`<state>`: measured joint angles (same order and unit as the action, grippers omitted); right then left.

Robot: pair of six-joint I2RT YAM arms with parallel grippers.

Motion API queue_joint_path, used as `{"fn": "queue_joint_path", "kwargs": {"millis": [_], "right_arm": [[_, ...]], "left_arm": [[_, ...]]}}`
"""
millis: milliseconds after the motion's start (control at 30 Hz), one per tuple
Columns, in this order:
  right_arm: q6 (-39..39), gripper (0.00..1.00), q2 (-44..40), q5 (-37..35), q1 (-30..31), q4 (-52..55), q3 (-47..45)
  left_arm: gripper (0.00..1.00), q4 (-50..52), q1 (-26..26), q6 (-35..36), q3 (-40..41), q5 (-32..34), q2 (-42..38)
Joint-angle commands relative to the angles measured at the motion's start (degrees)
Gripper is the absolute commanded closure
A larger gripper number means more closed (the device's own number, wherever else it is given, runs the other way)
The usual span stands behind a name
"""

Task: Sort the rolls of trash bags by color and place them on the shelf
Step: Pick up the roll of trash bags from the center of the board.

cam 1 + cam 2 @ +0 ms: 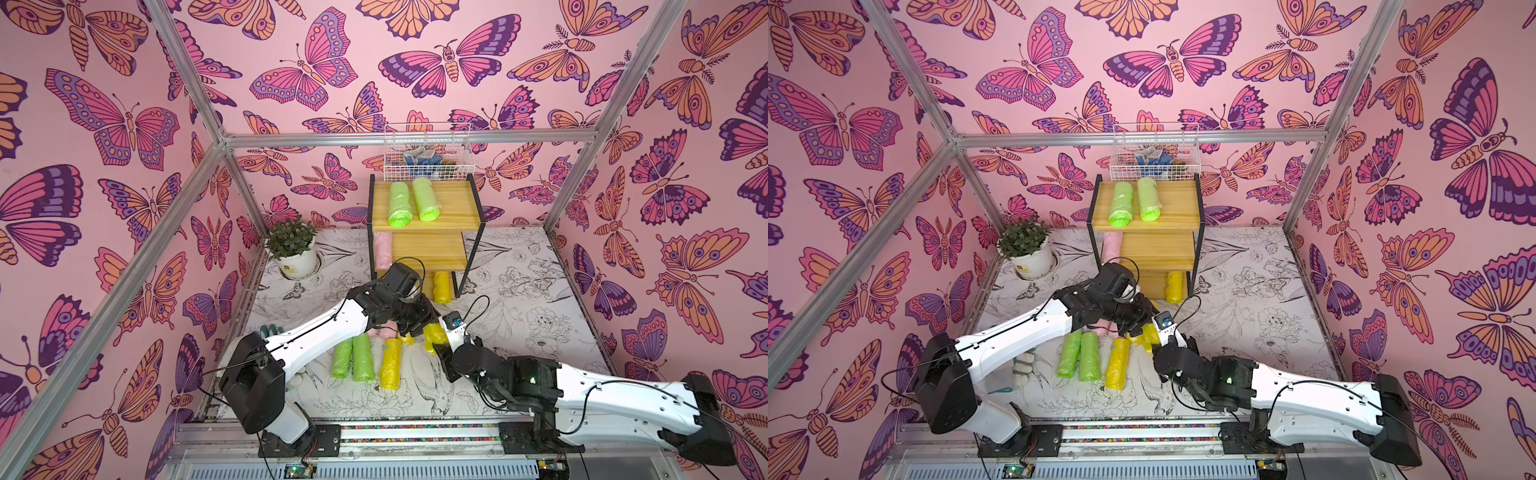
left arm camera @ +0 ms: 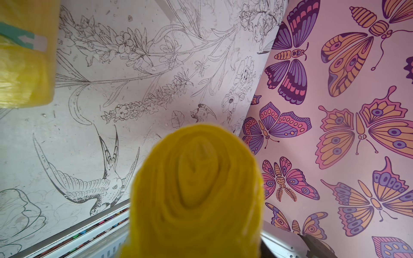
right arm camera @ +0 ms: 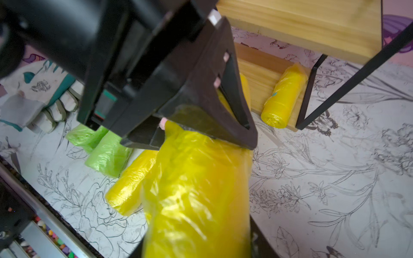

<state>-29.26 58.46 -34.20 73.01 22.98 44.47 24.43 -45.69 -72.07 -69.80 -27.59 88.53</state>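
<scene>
One yellow roll (image 1: 433, 333) (image 1: 1149, 332) hangs above the table between both arms. My left gripper (image 1: 423, 326) is shut on its far end, and my right gripper (image 1: 438, 347) is closing on its near end. The right wrist view shows this roll (image 3: 196, 189) with the left gripper's black fingers (image 3: 212, 116) clamped on it. On the shelf (image 1: 453, 203), two green rolls (image 1: 400, 204) (image 1: 425, 199) lie on the top tier. A pink roll (image 1: 383, 251) is on the middle tier and a yellow roll (image 1: 441, 286) on the bottom. On the table lie two green rolls (image 1: 352, 359) and a yellow roll (image 1: 390, 363). Pink rolls (image 1: 384, 332) are partly hidden under the left arm.
A white wire basket (image 1: 428, 153) with cloth items stands behind the shelf's top. A potted plant (image 1: 293, 249) sits at the back left. A work glove (image 3: 44, 107) lies left of the green rolls. The patterned walls close in on three sides.
</scene>
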Motion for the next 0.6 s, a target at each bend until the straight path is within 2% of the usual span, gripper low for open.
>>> {"fn": "queue_joint_path", "kwargs": {"millis": [0, 100, 167, 233, 300, 433, 567], "right_arm": [[-0.3, 0.76, 0.4, -2.4, -1.5, -0.2, 1.5], [-0.8, 0.98, -0.5, -2.8, -1.6, -0.1, 0.8], [-1.6, 1.00, -1.6, -3.3, -1.6, -0.4, -0.3], [-2.4, 1.00, -3.1, -3.5, -1.7, -1.3, -1.7], [-3.1, 1.00, -4.3, -3.7, -1.9, -2.3, -3.0], [-4.2, 1.00, -5.6, -3.7, -2.3, -4.2, -4.8], [-5.5, 1.00, -4.9, -4.5, -2.4, -4.6, -5.2]], "left_arm": [[0.88, -0.1, -0.9, 2.8, 0.7, -4.5, -0.1], [0.45, -0.8, -0.9, 3.3, 1.4, -3.6, -1.4], [0.30, -0.9, -0.9, 3.5, 1.8, -2.3, -2.6], [0.21, -0.9, -0.8, 3.8, 2.3, -1.1, -3.7], [0.03, -0.9, -0.8, 4.0, 2.7, -0.3, -4.4], [0.00, -0.9, -0.7, 4.4, 3.7, 1.8, -6.0], [0.00, -0.6, -0.7, 6.2, 5.3, 7.1, -10.0]]}}
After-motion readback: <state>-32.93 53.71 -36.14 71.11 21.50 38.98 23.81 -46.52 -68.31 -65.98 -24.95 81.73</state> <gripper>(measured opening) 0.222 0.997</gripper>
